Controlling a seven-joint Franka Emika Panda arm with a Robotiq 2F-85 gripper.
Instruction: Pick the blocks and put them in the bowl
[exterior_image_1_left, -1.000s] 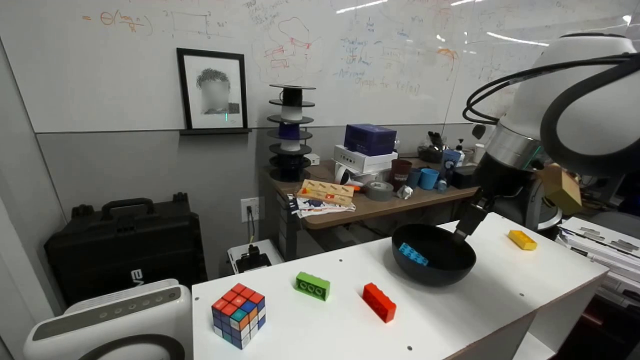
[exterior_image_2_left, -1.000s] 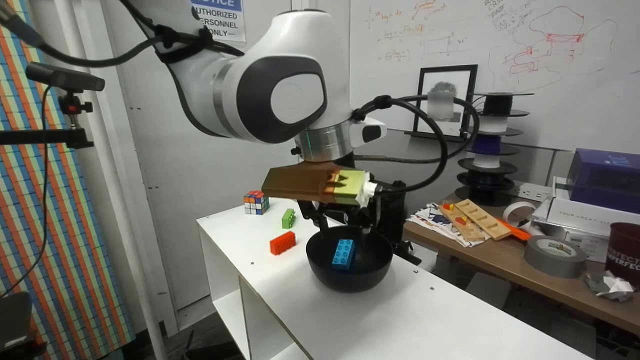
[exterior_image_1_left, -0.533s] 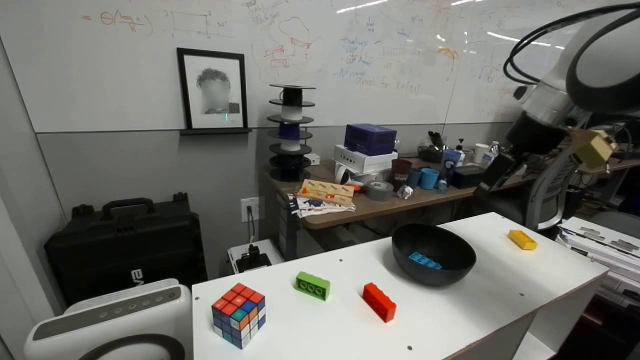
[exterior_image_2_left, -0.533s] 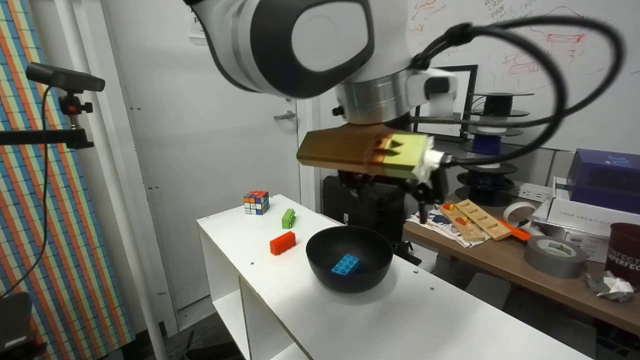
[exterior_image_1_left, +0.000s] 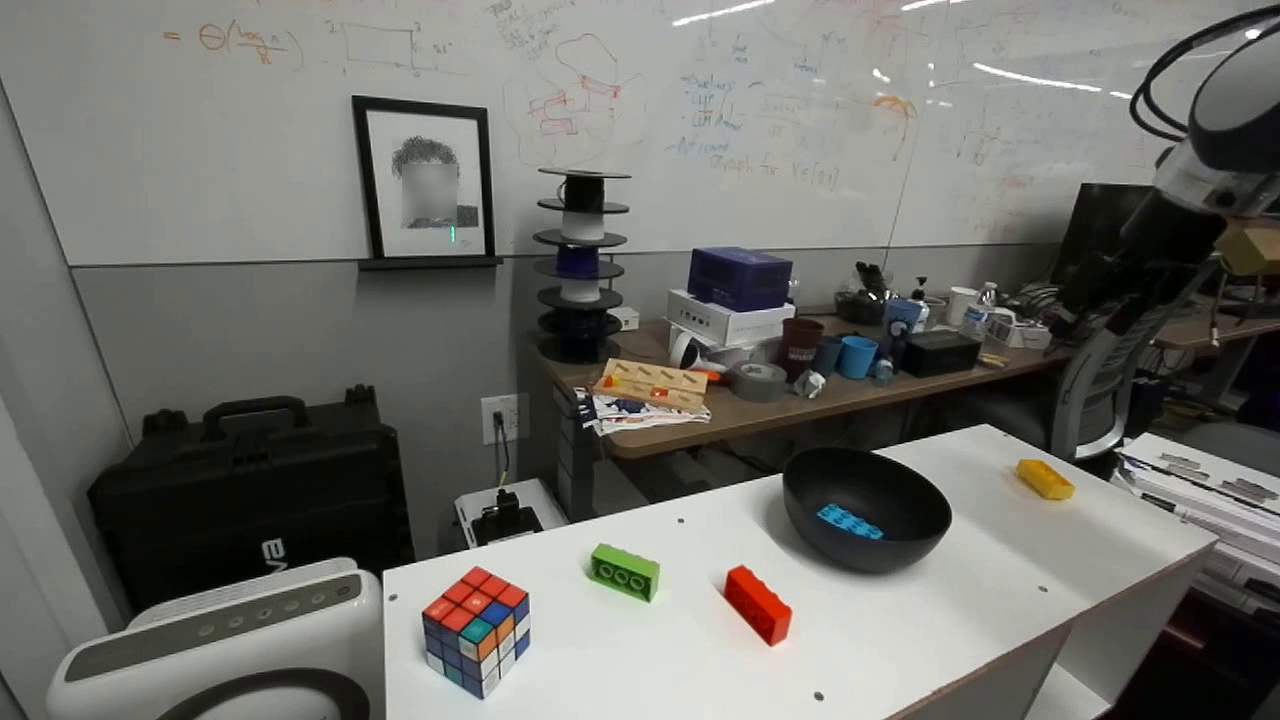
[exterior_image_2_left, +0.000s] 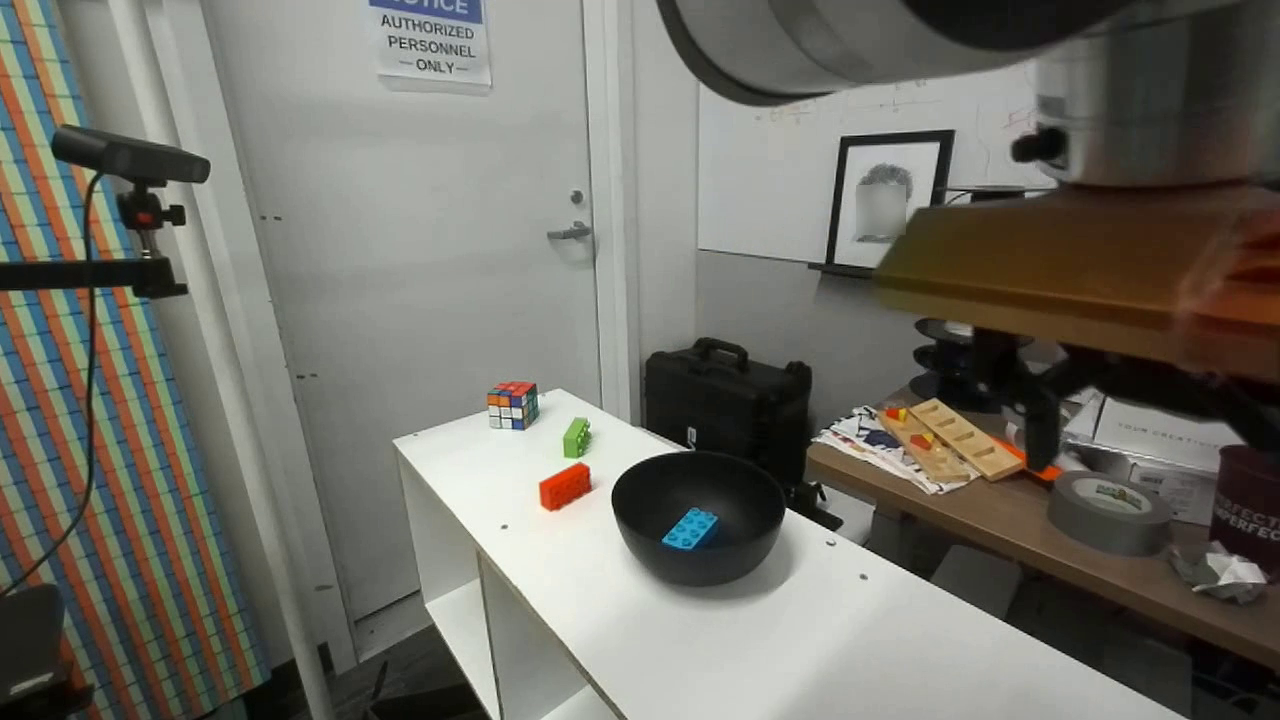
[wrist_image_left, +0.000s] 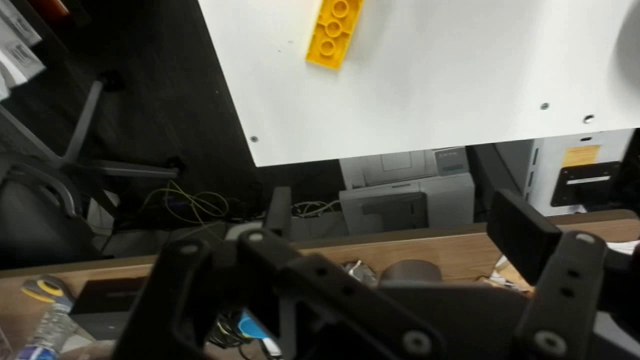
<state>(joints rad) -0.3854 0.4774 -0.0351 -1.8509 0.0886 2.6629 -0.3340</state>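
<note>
Raised and empty, the end effector has its two fingers spread wide with nothing between them; in the wrist view they overlie the space past an edge of the white tabletop. Nearest to it among the task's pieces is the yellow block, hollow side up with its rings showing, partly cut off at the top of that view. It looks like the probable next pick, though the fingers are not lined up over it yet. Farther along is the black bowl, upright on the tabletop. A second ago the fingers dipped inside it and the blue block was tilted against its wall; now the fingers are well away, and that block rests at the bottom, studs up. For the task, this reads as a completed drop: one of four blocks delivered, three to go. Past the bowl, the red block lies near it, and the green block lies beyond on its side, underside rings facing outward in an exterior view; neither has moved. Farthest off, the multicoloured puzzle cube sits near the green block, well apart from the bowl, and is probably not meant to go in.
</note>
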